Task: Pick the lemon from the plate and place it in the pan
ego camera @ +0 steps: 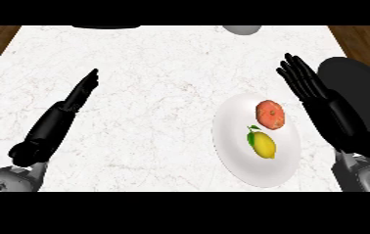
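Yellow and oval, with a green leaf at its upper end, the lemon (264,145) lies untouched on the white plate (239,150), just to the left of the right hand (318,93) and nearer the robot than its fingertips. An orange-red fruit (271,114), round and dimpled, sits on the same plate just beyond the lemon and close to it, apart or barely touching; this cannot be settled. The right hand stands open beside the plate rim, fingers straight and spread apart, holding nothing. Behind that hand, at the right edge, a dark rounded shape (348,79) shows, probably the pan, though most of it is hidden. The left hand (72,103) rests well apart across the tabletop (159,81), fingers straight and idle. Judgement: the grasp has not begun. To do it well, the right hand should swing inward over the lemon and close across its narrow width, approaching from the near side so the neighbouring fruit is not nudged. The lemon looks smooth and may roll on the glossy plate; the tabletop is pale veined marble.
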Tool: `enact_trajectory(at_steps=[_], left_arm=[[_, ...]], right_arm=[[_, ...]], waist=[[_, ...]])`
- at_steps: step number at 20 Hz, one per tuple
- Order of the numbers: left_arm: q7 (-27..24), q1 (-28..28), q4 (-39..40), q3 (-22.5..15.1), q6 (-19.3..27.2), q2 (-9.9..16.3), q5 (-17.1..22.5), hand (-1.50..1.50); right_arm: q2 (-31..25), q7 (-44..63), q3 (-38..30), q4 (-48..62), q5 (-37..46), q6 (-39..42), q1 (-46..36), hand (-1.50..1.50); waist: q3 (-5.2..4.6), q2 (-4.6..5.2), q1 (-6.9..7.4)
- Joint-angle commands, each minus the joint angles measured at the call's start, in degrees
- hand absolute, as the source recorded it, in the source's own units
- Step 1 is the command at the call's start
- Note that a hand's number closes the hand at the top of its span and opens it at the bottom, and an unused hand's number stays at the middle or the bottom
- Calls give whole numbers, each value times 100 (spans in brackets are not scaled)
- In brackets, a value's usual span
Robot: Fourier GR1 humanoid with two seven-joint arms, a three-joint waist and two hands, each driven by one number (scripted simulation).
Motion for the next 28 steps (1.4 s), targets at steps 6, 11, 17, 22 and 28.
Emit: enact_trajectory(at_steps=[6, 11, 17, 22, 28], left_arm=[[809, 1203, 917, 645, 1382, -1590, 1260, 0], [764, 1429, 1067, 640, 1598, -1992, 1392, 0], [677, 1397, 1012, 742, 1482, -1950, 1398, 0], [903, 1295, 929, 661, 1448, -1929, 1293, 0], [823, 1030, 1188, 592, 1581, -2273, 1172, 0]], right_arm=[[-174, 450, -58, 210, -337, 252, 486, 150], [-319, -1354, 112, -742, 1990, -1085, 1875, -150], [54, -1959, 439, -1103, 3596, -2649, 3360, -150], [71, -683, 542, -1967, 4407, -3038, 3638, -150], [98, 1731, 639, -2065, 5472, -2267, 2242, -150]], waist=[[225, 207, 238], [242, 54, -297], [237, 105, -99], [233, 133, 58], [229, 163, 168]])
